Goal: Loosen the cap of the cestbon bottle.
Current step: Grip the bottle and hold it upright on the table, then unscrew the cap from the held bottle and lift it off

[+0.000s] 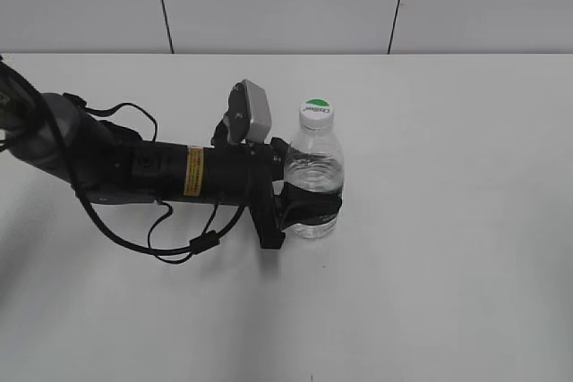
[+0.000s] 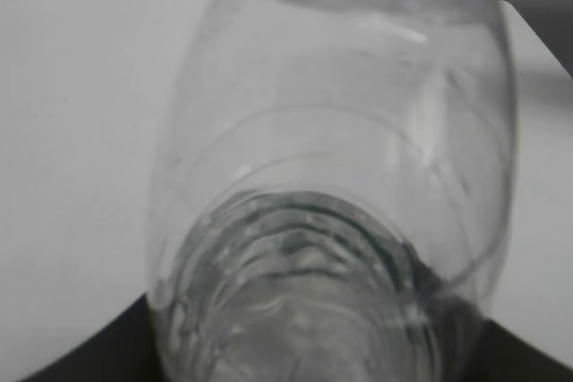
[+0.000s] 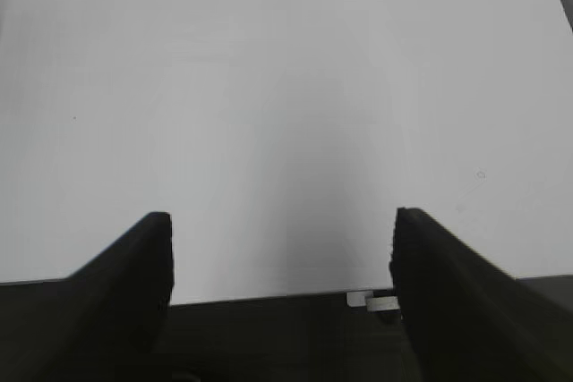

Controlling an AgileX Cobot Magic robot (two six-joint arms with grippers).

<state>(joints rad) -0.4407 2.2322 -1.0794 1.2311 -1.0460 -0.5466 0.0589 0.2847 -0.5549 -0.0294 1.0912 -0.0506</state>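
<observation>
Holding the small clear plastic cestbon bottle (image 1: 314, 176) upright near the middle of the plain white counter (image 1: 448, 221), we had our left gripper (image 1: 309, 207) clamped around its lower body. From the left wrist camera the ribbed clear wall of the bottle filled almost everything, so the hold looked close and firm. The small round white screw cap (image 1: 316, 113), with its green half-circle on top, sat on the neck, free of any contact. Our right gripper (image 3: 279, 261) showed only in its own wrist camera, its jaws spread wide apart over bare counter, holding nothing; it did not appear in the exterior view.

We judged the bracing step to be in hand and the twisting not yet begun. The next move called for bringing the right gripper in above the bottle, closing squarely on the cap, and turning while the left kept the body from spinning or tipping.
</observation>
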